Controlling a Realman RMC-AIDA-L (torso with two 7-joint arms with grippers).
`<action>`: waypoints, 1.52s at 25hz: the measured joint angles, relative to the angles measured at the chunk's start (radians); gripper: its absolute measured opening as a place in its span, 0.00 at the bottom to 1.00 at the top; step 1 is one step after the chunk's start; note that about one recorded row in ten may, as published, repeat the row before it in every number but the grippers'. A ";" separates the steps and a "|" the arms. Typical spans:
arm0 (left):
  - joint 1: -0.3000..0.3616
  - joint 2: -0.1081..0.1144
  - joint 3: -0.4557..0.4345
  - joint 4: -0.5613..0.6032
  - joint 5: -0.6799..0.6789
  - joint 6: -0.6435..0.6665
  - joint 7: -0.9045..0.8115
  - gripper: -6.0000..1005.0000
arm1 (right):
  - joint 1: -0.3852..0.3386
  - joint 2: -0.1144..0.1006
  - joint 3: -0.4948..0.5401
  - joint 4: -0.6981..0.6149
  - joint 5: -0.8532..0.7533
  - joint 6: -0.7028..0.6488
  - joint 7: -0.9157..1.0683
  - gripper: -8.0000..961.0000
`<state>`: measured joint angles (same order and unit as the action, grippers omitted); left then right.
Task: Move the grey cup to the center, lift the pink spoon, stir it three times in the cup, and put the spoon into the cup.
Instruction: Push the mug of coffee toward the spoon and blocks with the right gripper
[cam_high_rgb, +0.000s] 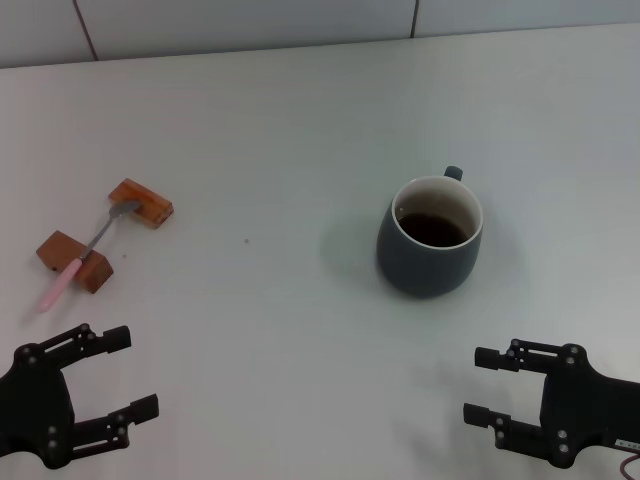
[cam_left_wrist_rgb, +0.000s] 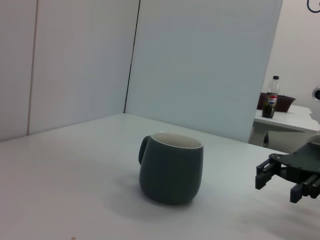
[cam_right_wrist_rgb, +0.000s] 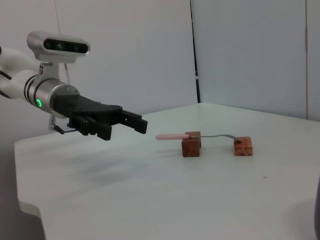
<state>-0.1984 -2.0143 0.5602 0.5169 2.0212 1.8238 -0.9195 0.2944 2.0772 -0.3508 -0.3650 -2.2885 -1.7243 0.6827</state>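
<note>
The grey cup (cam_high_rgb: 430, 236), a rounded blue-grey mug with a pale rim and dark liquid inside, stands right of the table's middle, handle to the far side; it also shows in the left wrist view (cam_left_wrist_rgb: 171, 167). The pink spoon (cam_high_rgb: 82, 256) lies across two orange-brown wooden blocks at the left, pink handle toward me; it also shows in the right wrist view (cam_right_wrist_rgb: 200, 136). My left gripper (cam_high_rgb: 128, 374) is open and empty near the front left. My right gripper (cam_high_rgb: 481, 386) is open and empty near the front right, in front of the cup.
The near wooden block (cam_high_rgb: 76, 260) and the far wooden block (cam_high_rgb: 142, 202) hold the spoon up off the white table (cam_high_rgb: 260, 300). A tiled wall (cam_high_rgb: 250, 25) runs along the table's far edge. A bottle (cam_left_wrist_rgb: 271, 97) stands on a distant side table.
</note>
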 joint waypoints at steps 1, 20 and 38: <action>0.000 0.000 0.000 0.000 0.000 0.000 0.000 0.83 | 0.000 0.000 0.000 0.000 0.000 0.000 0.000 0.65; -0.003 0.000 -0.006 0.000 -0.001 0.006 -0.001 0.82 | -0.002 0.000 -0.001 0.000 0.000 -0.003 0.000 0.55; -0.003 0.004 -0.008 0.000 -0.001 0.008 -0.001 0.82 | -0.034 0.000 0.039 0.056 0.233 -0.030 -0.094 0.24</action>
<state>-0.2010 -2.0101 0.5518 0.5169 2.0202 1.8317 -0.9203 0.2600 2.0776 -0.3114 -0.3087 -2.0556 -1.7541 0.5888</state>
